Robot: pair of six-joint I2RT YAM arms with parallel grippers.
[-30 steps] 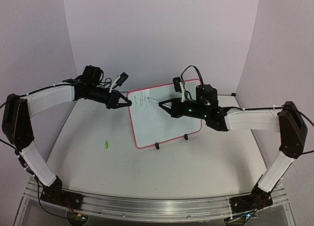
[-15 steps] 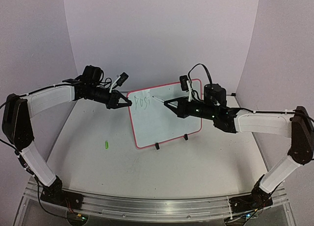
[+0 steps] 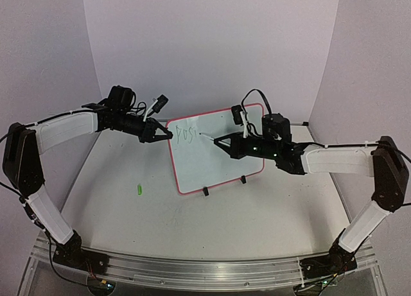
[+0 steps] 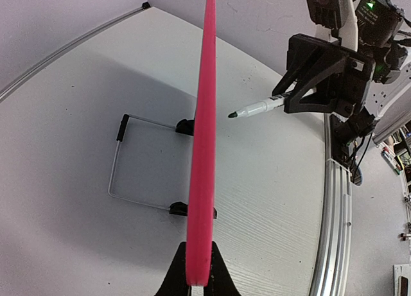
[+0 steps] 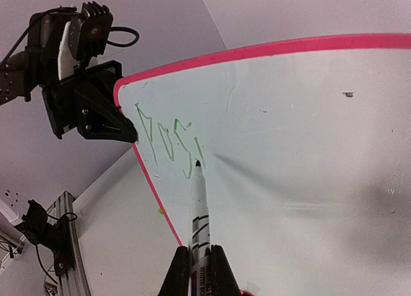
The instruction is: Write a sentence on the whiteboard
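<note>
The whiteboard point(image 3: 218, 164) stands upright on two black clip feet and has a red-pink rim. Green letters of the sentence point(image 3: 186, 134), reading roughly "POSI", run along its upper left; they also show in the right wrist view point(image 5: 164, 139). My left gripper point(image 3: 168, 134) is shut on the board's upper left rim point(image 4: 202, 180), which I see edge-on. My right gripper point(image 3: 218, 140) is shut on a white marker point(image 5: 199, 206). The marker's dark tip sits just right of the last letter. In the left wrist view a small gap shows between the marker point(image 4: 260, 106) and the board.
A small green marker cap point(image 3: 138, 189) lies on the table left of the board. A thin wire stand point(image 4: 122, 161) lies behind the board. The clip feet point(image 3: 205, 192) rest on the table. Walls close in the back and both sides.
My right gripper has shifted the marker tip slightly right and down along the board, past the last letter. The left gripper and the board have not moved.
</note>
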